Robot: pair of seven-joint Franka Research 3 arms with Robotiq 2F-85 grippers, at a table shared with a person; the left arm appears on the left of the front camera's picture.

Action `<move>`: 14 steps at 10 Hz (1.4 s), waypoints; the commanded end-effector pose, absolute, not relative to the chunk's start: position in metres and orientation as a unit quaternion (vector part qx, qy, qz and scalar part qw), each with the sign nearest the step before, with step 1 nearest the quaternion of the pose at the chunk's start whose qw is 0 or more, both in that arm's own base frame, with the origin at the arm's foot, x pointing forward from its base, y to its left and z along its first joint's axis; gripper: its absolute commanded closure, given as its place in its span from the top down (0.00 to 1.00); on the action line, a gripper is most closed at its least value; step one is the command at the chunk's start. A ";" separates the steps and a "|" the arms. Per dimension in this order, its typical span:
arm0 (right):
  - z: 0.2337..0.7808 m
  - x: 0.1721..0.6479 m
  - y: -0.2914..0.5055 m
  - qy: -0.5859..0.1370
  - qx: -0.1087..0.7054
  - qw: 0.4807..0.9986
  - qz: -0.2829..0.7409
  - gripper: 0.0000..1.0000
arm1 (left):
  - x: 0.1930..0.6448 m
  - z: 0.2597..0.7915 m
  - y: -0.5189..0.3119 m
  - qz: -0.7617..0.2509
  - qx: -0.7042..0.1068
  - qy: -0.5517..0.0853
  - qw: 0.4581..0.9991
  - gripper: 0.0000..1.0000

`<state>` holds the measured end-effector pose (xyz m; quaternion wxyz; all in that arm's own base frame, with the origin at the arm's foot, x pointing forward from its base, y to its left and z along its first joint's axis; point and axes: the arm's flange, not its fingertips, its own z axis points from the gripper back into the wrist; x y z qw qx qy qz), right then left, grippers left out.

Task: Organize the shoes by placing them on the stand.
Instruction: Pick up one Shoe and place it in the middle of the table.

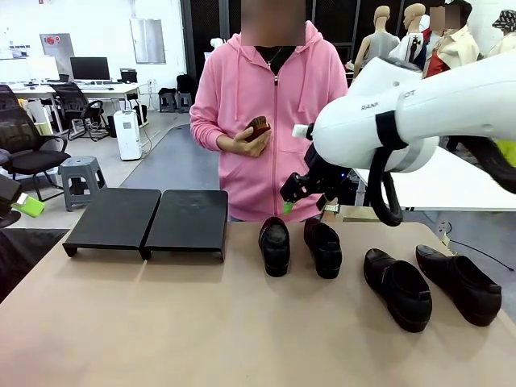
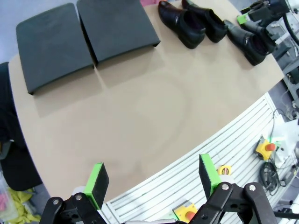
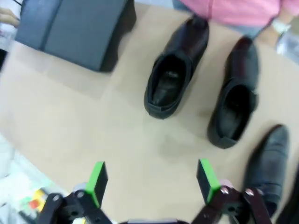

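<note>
Four glossy black shoes stand on the tan table: a pair in the middle (image 1: 274, 244) (image 1: 324, 246) and a pair at the right (image 1: 397, 288) (image 1: 458, 282). The stand's two black sloped platforms (image 1: 113, 218) (image 1: 187, 219) sit at the back left with nothing on them. My right gripper (image 1: 294, 197) hangs open well above the table, on the near side of the middle pair; its wrist view shows it (image 3: 152, 179) over bare table near the left middle shoe (image 3: 173, 74) and its mate (image 3: 236, 102). My left gripper (image 2: 153, 175) is open high over the table's near left edge, far from the shoes (image 2: 180, 16) and the stand (image 2: 119, 28).
A person in a pink hoodie (image 1: 274, 97) stands at the far side, holding a small brush (image 1: 258, 127) at chest height. The table's front and middle are bare tan surface (image 1: 201, 322). Below the near edge lies a white slatted frame (image 2: 224, 149).
</note>
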<state>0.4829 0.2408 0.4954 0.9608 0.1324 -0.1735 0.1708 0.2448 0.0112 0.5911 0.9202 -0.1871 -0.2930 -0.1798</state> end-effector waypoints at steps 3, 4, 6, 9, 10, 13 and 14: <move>0.460 0.607 0.266 -0.013 0.165 0.983 0.079 1.00 | 0.245 0.591 0.012 -0.184 -0.196 -0.293 0.918 1.00; 0.443 0.621 0.267 0.012 0.153 0.988 0.031 1.00 | 0.245 0.591 0.012 -0.184 -0.196 -0.293 0.918 1.00; 0.420 0.630 0.271 0.042 0.145 0.989 0.003 1.00 | 0.245 0.591 0.012 -0.184 -0.196 -0.293 0.918 1.00; 0.387 0.639 0.274 0.075 0.124 0.988 -0.042 1.00 | 0.245 0.591 0.012 -0.184 -0.196 -0.293 0.918 1.00; 0.375 0.645 0.271 0.082 0.120 0.986 -0.080 1.00 | 0.245 0.591 0.012 -0.184 -0.196 -0.293 0.918 1.00; 0.359 0.654 0.273 0.085 0.103 0.987 -0.093 0.40 | 0.245 0.591 0.012 -0.184 -0.196 -0.293 0.918 1.00; 0.358 0.655 0.273 0.082 0.103 0.987 -0.096 0.00 | 0.245 0.591 0.012 -0.184 -0.196 -0.293 0.918 1.00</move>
